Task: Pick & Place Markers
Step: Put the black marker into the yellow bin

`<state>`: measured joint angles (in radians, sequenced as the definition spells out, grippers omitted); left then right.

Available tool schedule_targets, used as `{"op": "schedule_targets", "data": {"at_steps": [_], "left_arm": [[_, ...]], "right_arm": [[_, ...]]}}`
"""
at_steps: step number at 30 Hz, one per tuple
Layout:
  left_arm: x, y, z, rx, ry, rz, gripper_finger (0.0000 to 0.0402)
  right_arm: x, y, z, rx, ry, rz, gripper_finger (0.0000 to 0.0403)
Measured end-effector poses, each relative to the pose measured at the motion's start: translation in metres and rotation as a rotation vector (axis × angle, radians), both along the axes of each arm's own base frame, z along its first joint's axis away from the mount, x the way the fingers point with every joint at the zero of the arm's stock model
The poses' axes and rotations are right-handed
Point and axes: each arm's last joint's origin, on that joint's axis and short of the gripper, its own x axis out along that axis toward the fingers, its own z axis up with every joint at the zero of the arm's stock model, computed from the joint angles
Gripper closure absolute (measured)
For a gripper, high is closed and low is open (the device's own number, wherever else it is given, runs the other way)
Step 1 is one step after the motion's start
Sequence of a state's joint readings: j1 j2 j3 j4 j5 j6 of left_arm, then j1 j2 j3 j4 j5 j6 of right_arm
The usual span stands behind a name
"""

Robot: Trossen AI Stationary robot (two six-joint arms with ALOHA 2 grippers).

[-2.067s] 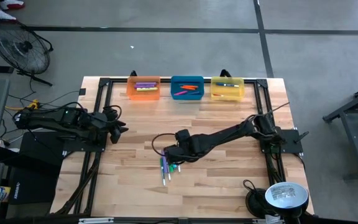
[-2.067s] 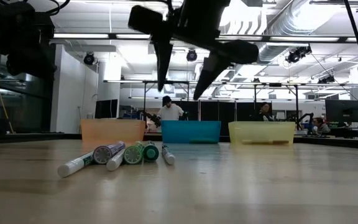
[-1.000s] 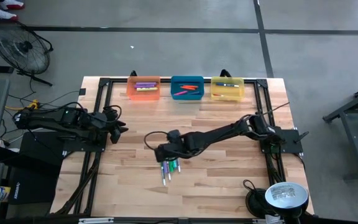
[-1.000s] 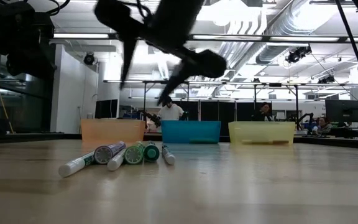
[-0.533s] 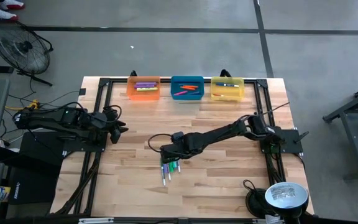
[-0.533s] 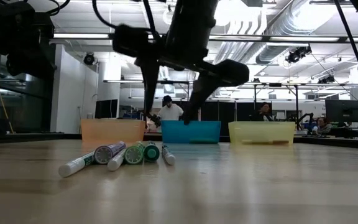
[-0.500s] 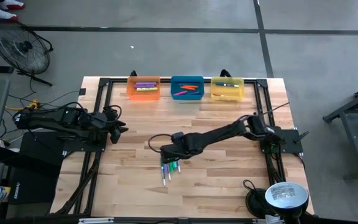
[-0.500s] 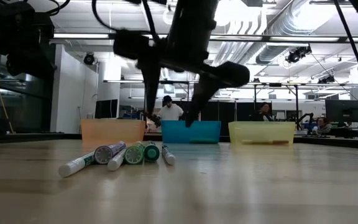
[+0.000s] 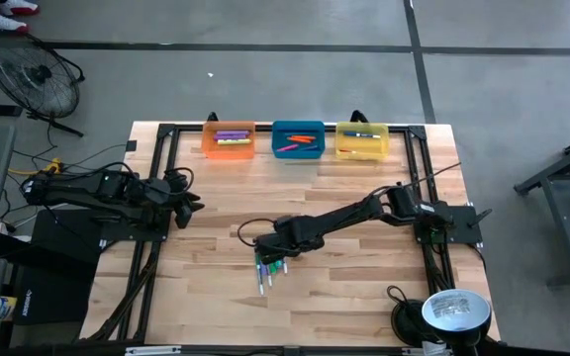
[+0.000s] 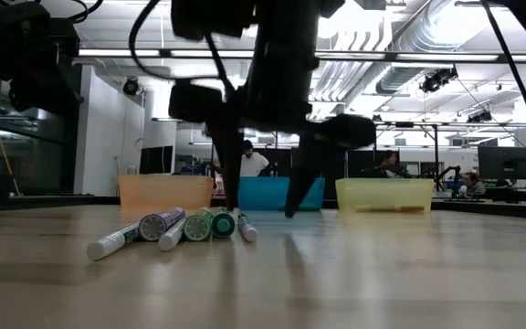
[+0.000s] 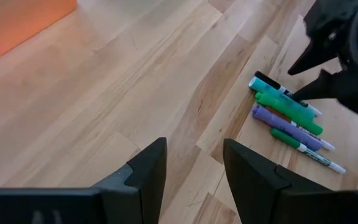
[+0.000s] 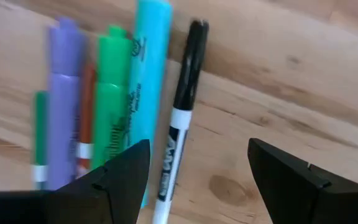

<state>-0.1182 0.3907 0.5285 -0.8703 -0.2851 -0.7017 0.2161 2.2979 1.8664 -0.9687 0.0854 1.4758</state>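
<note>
1. The right claw (image 9: pixel 268 252) hangs low over the markers (image 9: pixel 267 269) at the centre of the high view, its fingers (image 12: pixel 122 175) spread wide and holding nothing; in the right wrist view they straddle the black-capped marker (image 12: pixel 178 140) and the light blue one (image 12: pixel 146 93).
2. The markers lie side by side on the bare table (image 9: pixel 364 287), touching one another: green, purple, light blue and black-capped, with an orange one partly hidden.
3. They look light, stiff and round, so likely to roll or slide on the smooth wood. Packed so close, a neighbour may be nudged. The black-capped one lies at the edge of the row, the easiest pick; I would take it across mid-barrel.
4. The right arm reaches in from the right of the high view, stretched low toward the centre, wrist tipped down.
5. The left claw (image 9: pixel 188 206) waits at the left edge of the table, fingers apart and empty.
6. Three bins (image 9: pixel 298 139) stand along the far edge, each already holding markers.
</note>
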Motion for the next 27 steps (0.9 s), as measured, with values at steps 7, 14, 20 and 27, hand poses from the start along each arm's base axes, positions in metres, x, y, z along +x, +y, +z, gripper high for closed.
{"op": "schedule_targets", "data": {"at_steps": [7, 14, 20, 27], "left_arm": [[0.000, 0.000, 0.000, -0.004, 0.001, -0.005, 0.0245], [0.000, 0.000, 0.000, -0.003, 0.001, -0.005, 0.0245], [0.000, 0.000, 0.000, -0.003, 0.001, -0.005, 0.0245], [0.000, 0.000, 0.000, -0.003, 0.001, -0.004, 0.0245]], "right_arm": [[0.001, 0.001, -0.009, 0.022, 0.026, -0.001, 0.0144], [-0.004, 0.006, -0.009, 0.039, 0.066, 0.003, 0.0144], [-0.008, 0.021, -0.016, 0.056, 0.099, 0.012, 0.0144], [-0.010, 0.033, -0.022, 0.017, 0.099, 0.082, 0.0144]]}}
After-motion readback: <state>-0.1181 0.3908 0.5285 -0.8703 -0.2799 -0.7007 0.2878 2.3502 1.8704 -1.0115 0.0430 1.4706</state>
